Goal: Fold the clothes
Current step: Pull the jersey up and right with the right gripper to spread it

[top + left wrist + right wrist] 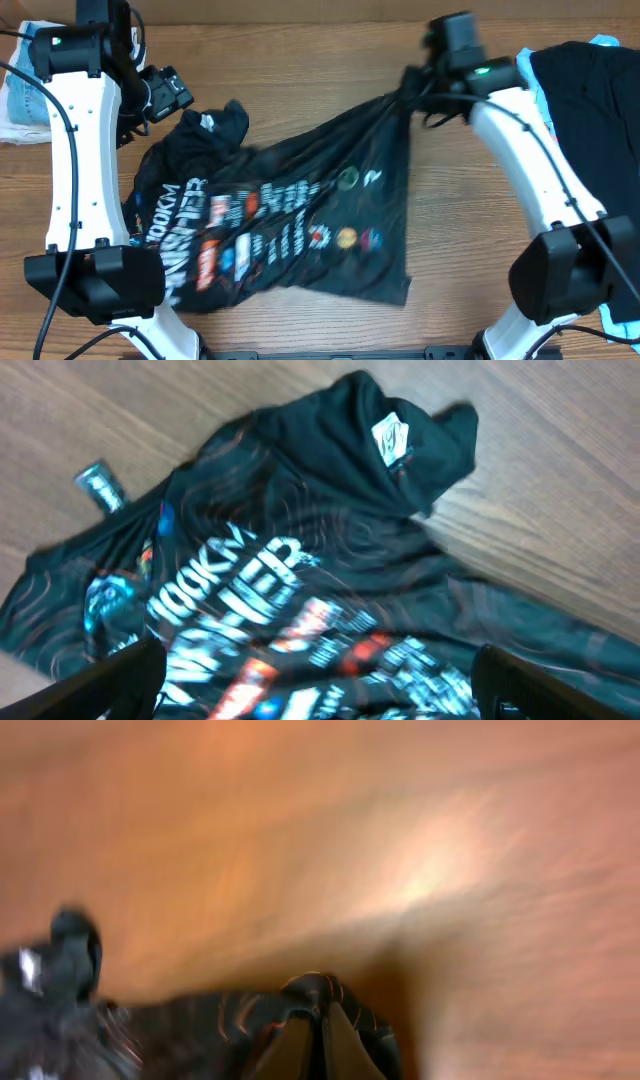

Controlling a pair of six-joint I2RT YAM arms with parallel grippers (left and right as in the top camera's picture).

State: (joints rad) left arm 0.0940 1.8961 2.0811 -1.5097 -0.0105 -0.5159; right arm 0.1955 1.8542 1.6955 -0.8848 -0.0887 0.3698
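The clothes (290, 220), a black shirt with thin orange lines and white lettering, lie stretched across the middle of the table. My right gripper (408, 88) is shut on the shirt's upper right corner and holds it pulled up taut. In the right wrist view, my right gripper (320, 1025) pinches a bunch of the black fabric (200, 1020). My left gripper (168, 95) hovers open over the shirt's crumpled upper left part. In the left wrist view, both fingers of the left gripper (320, 690) stand wide apart above the printed lettering on the clothes (330, 530), with nothing between them.
Light-blue jeans (20, 100) lie at the far left edge of the wooden table (300, 50). A pile of dark cloth (590, 90) sits at the far right. Both white arm bases stand at the near edge.
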